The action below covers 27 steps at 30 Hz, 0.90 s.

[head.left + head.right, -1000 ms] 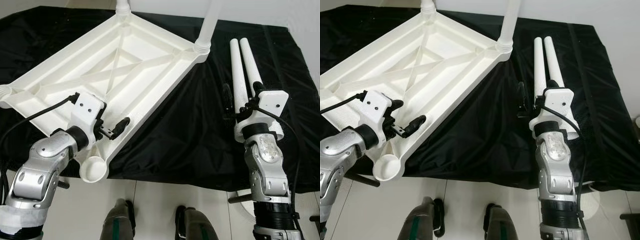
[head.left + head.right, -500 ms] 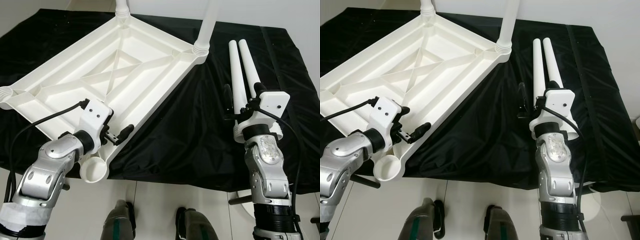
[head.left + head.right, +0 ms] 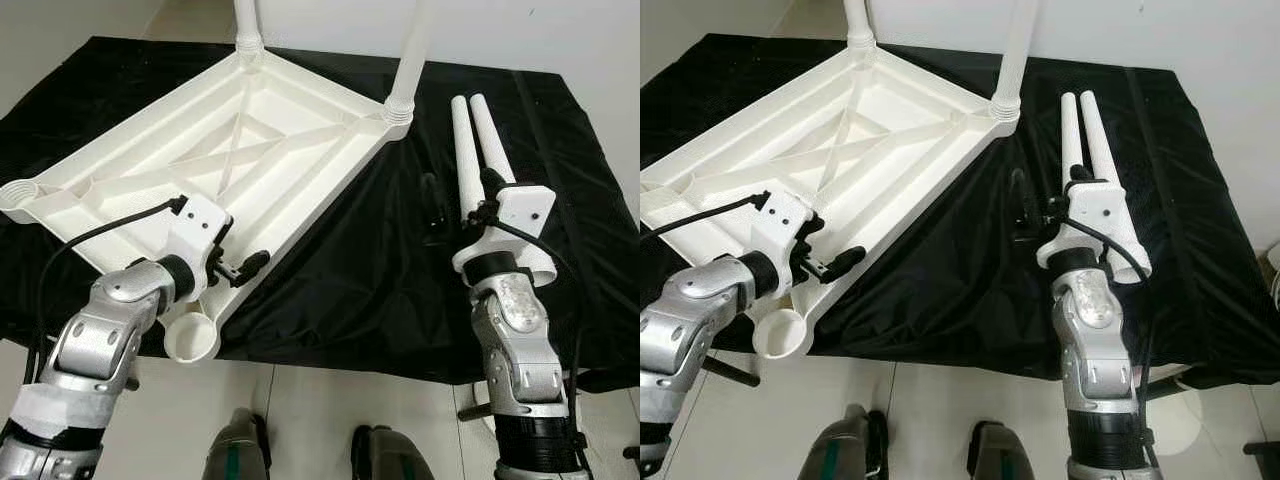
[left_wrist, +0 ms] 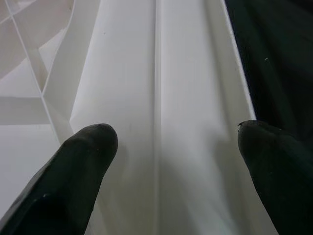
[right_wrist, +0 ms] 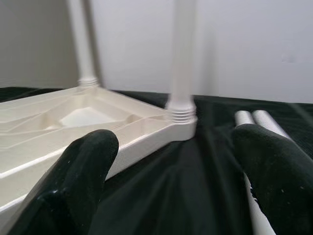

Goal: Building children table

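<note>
- a black cloth (image 3: 340, 270) covers the work surface, its near edge ending just above a pale tiled floor (image 3: 300, 410).
- the white plastic table top (image 3: 230, 160) lies upside down on the cloth on the robot's left, ribbed underside facing up; 2 fitted legs (image 3: 408, 60) stand upright in its far corners.
- an empty round leg socket (image 3: 190, 338) at the near corner hangs at the cloth's edge; another socket sits at the far-left corner.
- 2 loose white legs (image 3: 478, 150) lie side by side on the cloth at the right, close together at their far ends and spreading apart toward the near ends.
- the left gripper (image 3: 238, 268) sits at the near rim of the table top, just above the empty socket; the left wrist view shows its fingers (image 4: 83, 161) spread wide with the rim between them, though whether they touch it is hard to tell.
- the right gripper (image 3: 1025, 215) hovers over the cloth just beside the loose legs, fingers (image 5: 83, 171) wide apart and holding nothing.
</note>
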### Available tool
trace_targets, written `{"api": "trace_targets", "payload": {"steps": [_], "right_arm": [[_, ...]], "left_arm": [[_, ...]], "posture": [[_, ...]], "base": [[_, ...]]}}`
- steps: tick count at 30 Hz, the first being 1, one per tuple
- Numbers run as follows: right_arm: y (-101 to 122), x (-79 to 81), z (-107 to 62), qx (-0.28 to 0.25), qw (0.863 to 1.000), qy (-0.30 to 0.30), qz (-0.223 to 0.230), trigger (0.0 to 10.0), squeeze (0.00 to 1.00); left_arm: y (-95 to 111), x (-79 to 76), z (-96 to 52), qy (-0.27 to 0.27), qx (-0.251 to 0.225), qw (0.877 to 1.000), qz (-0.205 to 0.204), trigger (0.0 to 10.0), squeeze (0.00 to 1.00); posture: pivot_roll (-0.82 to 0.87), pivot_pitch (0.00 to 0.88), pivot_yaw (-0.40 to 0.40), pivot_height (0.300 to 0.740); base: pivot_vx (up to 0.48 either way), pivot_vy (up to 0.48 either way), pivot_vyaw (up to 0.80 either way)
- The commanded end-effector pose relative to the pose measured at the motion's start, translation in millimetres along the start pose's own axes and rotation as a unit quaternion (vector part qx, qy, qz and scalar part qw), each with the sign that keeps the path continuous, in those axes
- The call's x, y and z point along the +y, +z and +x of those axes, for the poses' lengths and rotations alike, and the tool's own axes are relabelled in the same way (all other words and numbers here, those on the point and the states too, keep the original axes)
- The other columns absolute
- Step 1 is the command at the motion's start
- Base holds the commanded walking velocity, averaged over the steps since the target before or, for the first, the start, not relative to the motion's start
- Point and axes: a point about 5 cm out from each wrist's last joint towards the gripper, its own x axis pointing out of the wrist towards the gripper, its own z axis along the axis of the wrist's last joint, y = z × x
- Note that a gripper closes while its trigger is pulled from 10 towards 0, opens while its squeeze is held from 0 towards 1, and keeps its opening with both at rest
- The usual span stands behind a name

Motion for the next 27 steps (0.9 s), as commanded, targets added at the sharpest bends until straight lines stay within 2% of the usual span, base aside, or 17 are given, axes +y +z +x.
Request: {"api": "trace_targets", "payload": {"steps": [1,4,7,15,16,17,19,20,21,27], "right_arm": [[-1,3.8,-2.1,0.006,1.0,0.012,0.004,10.0,0.0],[1,5.8,-2.8,0.005,1.0,0.02,0.008,10.0,0.0],[3,7.5,-4.7,0.002,0.999,0.03,0.019,10.0,0.0],[3,12.8,-9.7,0.008,0.999,0.045,0.025,10.0,0.0],[5,16.3,-11.2,0.007,0.998,0.059,0.031,10.0,0.0],[5,16.3,-11.2,0.007,0.998,0.059,0.031,10.0,0.0],[6,21.3,-13.8,0.007,0.996,0.079,0.037,10.0,0.0],[6,21.3,-13.8,0.007,0.996,0.079,0.037,10.0,0.0],[6,23.8,-15.4,0.01,0.995,0.088,0.038,10.0,0.0],[9,30.5,-20.6,0.013,0.993,0.109,0.043,10.0,0.0]], "left_arm": [[-11,0.4,4.2,0.008,0.029,0.999,-0.019,10.0,0.0],[-11,5.7,8.1,0.014,0.035,0.999,-0.009,10.0,0.0],[-7,9.5,11.0,0.024,0.027,0.999,-0.023,10.0,0.0],[-10,10.0,12.9,0.023,0.041,0.999,-0.024,10.0,0.0],[-11,8.2,13.6,0.022,0.046,0.998,-0.022,9.3,0.0],[-11,8.2,13.6,0.022,0.046,0.998,-0.022,9.3,0.0],[-14,4.7,15.2,0.015,0.056,0.998,-0.015,2.7,0.0],[-14,4.7,15.2,0.015,0.056,0.998,-0.015,2.7,0.0],[-16,3.6,16.2,0.016,0.06,0.998,-0.015,0.0,0.0],[-19,1.2,23.3,0.038,0.072,0.997,-0.014,0.0,0.0]], "posture": [[0.04,0.113,0.018,0.74],[0.03,0.117,0.024,0.74],[0.03,0.121,0.028,0.74],[0.02,0.128,0.031,0.74],[0.03,0.129,0.031,0.74],[0.03,0.129,0.031,0.74],[0.03,0.129,0.03,0.74],[0.03,0.129,0.03,0.74],[0.03,0.129,0.03,0.74],[0.03,0.133,0.026,0.74]], "base": [[0.0,0.0,0.0],[0.0,0.0,0.0],[0.0,0.0,0.0],[0.0,0.0,0.0],[0.0,0.0,0.0],[0.0,0.0,0.0],[0.0,0.0,0.0],[0.0,0.0,0.0],[0.0,0.0,0.0],[0.0,0.0,0.0]]}}
